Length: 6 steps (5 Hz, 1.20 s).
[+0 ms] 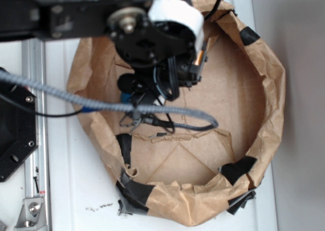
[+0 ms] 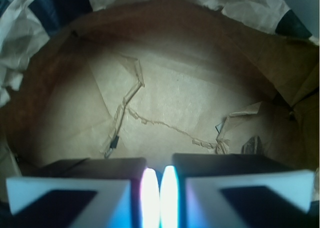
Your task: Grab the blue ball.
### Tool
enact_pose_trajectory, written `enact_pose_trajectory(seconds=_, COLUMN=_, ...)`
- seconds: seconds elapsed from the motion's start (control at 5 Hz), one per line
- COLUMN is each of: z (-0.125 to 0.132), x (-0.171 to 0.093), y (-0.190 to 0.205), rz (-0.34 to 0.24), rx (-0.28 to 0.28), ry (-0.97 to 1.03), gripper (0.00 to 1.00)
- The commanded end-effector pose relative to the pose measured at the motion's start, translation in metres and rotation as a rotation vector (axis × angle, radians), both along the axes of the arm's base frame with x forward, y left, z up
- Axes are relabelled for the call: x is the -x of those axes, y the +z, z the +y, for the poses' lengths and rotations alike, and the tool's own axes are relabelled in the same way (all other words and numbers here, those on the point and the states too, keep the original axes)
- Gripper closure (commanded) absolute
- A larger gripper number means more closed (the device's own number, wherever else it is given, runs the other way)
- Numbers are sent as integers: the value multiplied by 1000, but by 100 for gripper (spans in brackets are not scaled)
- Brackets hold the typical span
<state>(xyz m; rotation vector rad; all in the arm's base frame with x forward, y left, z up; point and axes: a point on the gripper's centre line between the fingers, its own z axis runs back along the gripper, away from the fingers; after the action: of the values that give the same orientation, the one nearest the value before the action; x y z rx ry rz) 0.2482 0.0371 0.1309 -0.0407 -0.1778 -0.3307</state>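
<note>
Wrist view was taken first: the gripper (image 2: 159,188) was seen with its jaws drawn almost together, only a thin dark slit being left between the two brightly lit pads (image 2: 149,198). A bluish tinge was noted along the pads' lower edge, but whether it belonged to the ball could not be told. The ball itself was partly made out in the exterior view, at the left of the gripper. Beyond the jaws, the creased paper floor (image 2: 190,97) of the ring (image 2: 45,62) was seen bare, so the ball was judged to be either pinched low between the pads or partly hidden beneath the gripper.

From the exterior view, the gripper (image 1: 150,101) was found low inside the ring (image 1: 271,94), toward its left side, with a grey cable (image 1: 51,91) draped across in front.

For the step to be done well, the grip would have to be confirmed before any lift: a small round ball is easily squeezed out sideways. If nothing is held, the jaws should be parted, centred over the ball and lowered fully. The ring's wall should be kept clear of on the way up.
</note>
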Motion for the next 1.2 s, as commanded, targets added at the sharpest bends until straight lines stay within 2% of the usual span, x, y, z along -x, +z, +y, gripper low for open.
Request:
enact_pose_trajectory(seconds=0.0, z=18, x=29, y=-41, rz=76, rx=7, ry=77, gripper=0)
enact_pose_trajectory(seconds=0.4, z=20, x=56, y=-66, rz=171, rx=40, ry=59, gripper=0)
enact_pose_trajectory(seconds=0.6, z=14, x=63, y=-77, rz=196, rx=50, ry=62, gripper=0)
enact_pose_trajectory(seconds=0.8, z=3, x=68, y=-83, rz=196, rx=111, ry=69, gripper=0)
enact_pose_trajectory(seconds=1.0, z=2, x=69, y=-98, rz=212, rx=100, ry=80, gripper=0)
